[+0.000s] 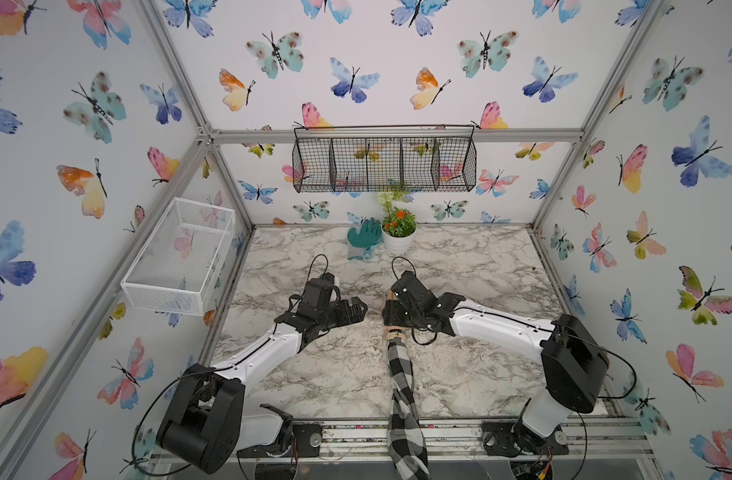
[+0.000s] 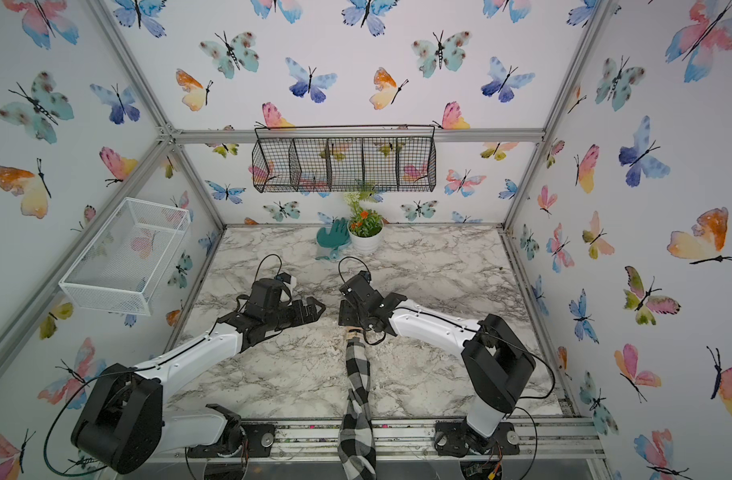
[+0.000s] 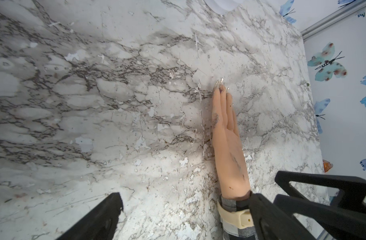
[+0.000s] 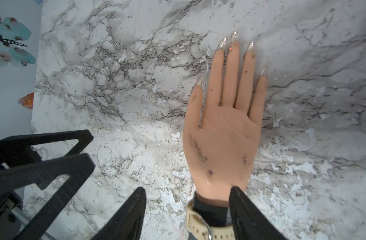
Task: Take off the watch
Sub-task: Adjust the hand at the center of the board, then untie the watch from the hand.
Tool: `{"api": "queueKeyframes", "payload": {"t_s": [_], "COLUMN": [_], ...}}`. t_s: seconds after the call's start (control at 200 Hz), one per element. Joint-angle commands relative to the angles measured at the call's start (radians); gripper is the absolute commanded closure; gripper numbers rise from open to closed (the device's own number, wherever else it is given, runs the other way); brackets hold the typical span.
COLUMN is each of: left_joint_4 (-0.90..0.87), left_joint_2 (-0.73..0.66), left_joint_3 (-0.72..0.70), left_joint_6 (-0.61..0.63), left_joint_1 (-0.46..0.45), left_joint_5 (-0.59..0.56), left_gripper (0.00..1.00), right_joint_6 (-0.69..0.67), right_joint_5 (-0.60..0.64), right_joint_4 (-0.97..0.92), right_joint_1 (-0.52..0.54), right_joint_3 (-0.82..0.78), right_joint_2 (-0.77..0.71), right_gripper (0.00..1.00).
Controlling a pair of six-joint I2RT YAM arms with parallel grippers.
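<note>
My R gripper (image 4: pixel 187 189) is straddling the watch (image 4: pixel 198 226), jaws apart; L gripper (image 3: pixel 185 197) is gaping wide alongside, w/ the hand ahead.

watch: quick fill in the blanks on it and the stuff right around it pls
The watch is strapped round the hand's ___.
The hand lies palm ___.
The sleeve is checked black and ___.
The right gripper has its jaws ___.
Missing words: wrist; up; white; open.
</note>
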Motion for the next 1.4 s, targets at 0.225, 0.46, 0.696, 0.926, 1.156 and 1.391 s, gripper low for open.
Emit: {"api": "queueKeyframes", "payload": {"t_s": [0.225, 0.46, 0.696, 0.926, 1.156, 1.391], "left_joint_4": [0.055, 0.071, 0.075, 0.076, 0.082, 0.088], "left_joint_2": [0.084, 0.117, 0.107, 0.102, 0.137, 0.150], "left_joint_3": [-0.002, 0.008, -0.006, -0.015, 0.003, 0.010], "left_joint_6": [-0.055, -0.055, -0.053, -0.040, -0.035, -0.032], "left_joint_1": [-0.078, -0.104, -0.133, -0.164, -0.172, -0.174], "left_joint_5": [0.057, 0.072, 0.073, 0.073, 0.075, 0.067], "left_gripper": [0.02, 0.02, 0.02, 0.02, 0.02, 0.02], "right_joint_6": [-0.086, -0.083, -0.073, -0.040, -0.040, -0.020], "right_joint_5": [-0.082, -0.066, -0.079, -0.096, -0.074, -0.071], "right_joint_4": [0.085, 0.104, 0.122, 0.156, 0.156, 0.173], "right_joint_1": [-0.012, -0.043, -0.058, -0.058, -0.060, -0.067], "right_joint_3": [-0.120, -0.188, -0.247, -0.286, -0.307, -0.361], "right_joint_2": [0.011, -0.024, -0.066, -0.130, -0.145, -0.129], "right_gripper": [0.38, 0.47, 0.53, 0.44, 0.48, 0.54]}}
